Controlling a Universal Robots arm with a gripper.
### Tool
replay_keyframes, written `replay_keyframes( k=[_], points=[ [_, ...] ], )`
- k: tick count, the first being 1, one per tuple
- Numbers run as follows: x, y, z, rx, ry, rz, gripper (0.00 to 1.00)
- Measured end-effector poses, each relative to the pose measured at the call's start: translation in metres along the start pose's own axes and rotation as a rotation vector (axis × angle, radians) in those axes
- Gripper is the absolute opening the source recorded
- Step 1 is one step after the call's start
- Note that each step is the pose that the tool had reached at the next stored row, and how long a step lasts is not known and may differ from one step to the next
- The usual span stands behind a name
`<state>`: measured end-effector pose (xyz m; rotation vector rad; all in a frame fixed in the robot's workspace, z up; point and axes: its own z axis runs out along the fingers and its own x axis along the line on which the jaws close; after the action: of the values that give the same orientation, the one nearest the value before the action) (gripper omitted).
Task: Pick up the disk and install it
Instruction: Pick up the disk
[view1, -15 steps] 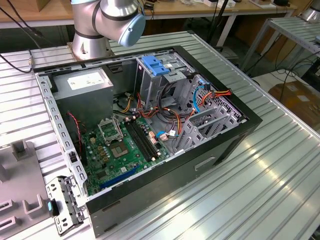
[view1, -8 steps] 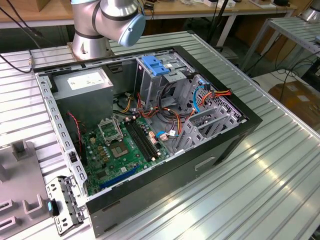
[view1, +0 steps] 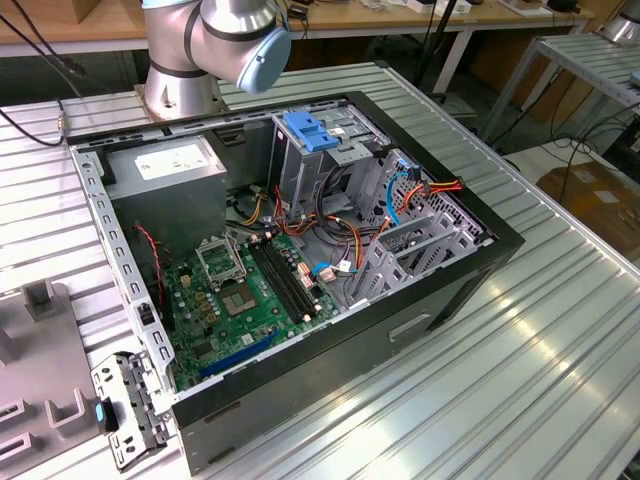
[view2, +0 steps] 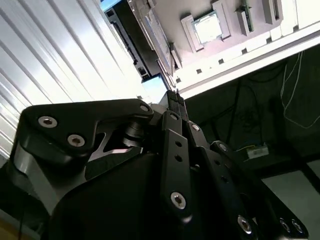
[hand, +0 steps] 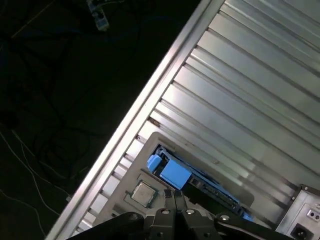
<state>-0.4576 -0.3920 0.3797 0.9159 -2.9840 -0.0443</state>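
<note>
Exterior view: open computer case (view1: 400, 330) sits mid-frame on the ribbed table (view1: 560, 380). The blue-topped drive cage (view1: 312, 135) is at about 12 o'clock inside the case, likely where the disk goes. My arm's base (view1: 180, 90) is at 11 o'clock. The grey fixture plate (view1: 40, 370) is at 8 o'clock, well apart from the cage.

First wrist view: my gripper (hand: 173, 194) has its fingers pressed together with nothing between them. The disk (hand: 172, 172) is well below the tips, seated in the fixture plate (hand: 150, 142), blue rail end nearest me. It is not close and not touching. Its long axis runs slantwise away from the tips, not in line with the fingers. A processor chip (hand: 142, 192) lies just beside the disk on the same plate.

Second wrist view: same gripper (view2: 175, 96), tips together, empty. The pale blue patch below the tips is probably the disk's rail, but I can't be sure. The processor chip (view2: 207, 26) lies farther out on the plate.

Judgement: the disk is not yet grasped.
</note>
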Motion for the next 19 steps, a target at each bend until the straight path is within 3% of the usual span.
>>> replay_keyframes(
  k=[1, 5, 7, 9, 10, 12, 15, 19],
  points=[
    [0.0000, 0.0000, 0.0000, 0.0002, 0.0008, -0.019, 0.11],
    [0.0000, -0.0001, 0.0011, 0.0018, 0.0053, -0.159, 0.11],
    [0.0000, -0.0001, 0.0016, 0.0023, 0.0065, -0.200, 0.11],
    [-0.0001, -0.0001, 0.0035, 0.0036, 0.0095, -0.297, 0.11],
    [-0.0007, 0.0009, 0.0045, 0.0037, 0.0103, -0.319, 0.11],
    [-0.0022, 0.0028, 0.0075, 0.0108, 0.0057, -0.359, 0.11],
    [-0.0023, 0.0028, 0.0093, 0.0141, 0.0052, -0.424, 0.11],
    [-0.0023, 0.0027, 0.0134, 0.0211, 0.0031, -0.559, 0.11]
  ],
)
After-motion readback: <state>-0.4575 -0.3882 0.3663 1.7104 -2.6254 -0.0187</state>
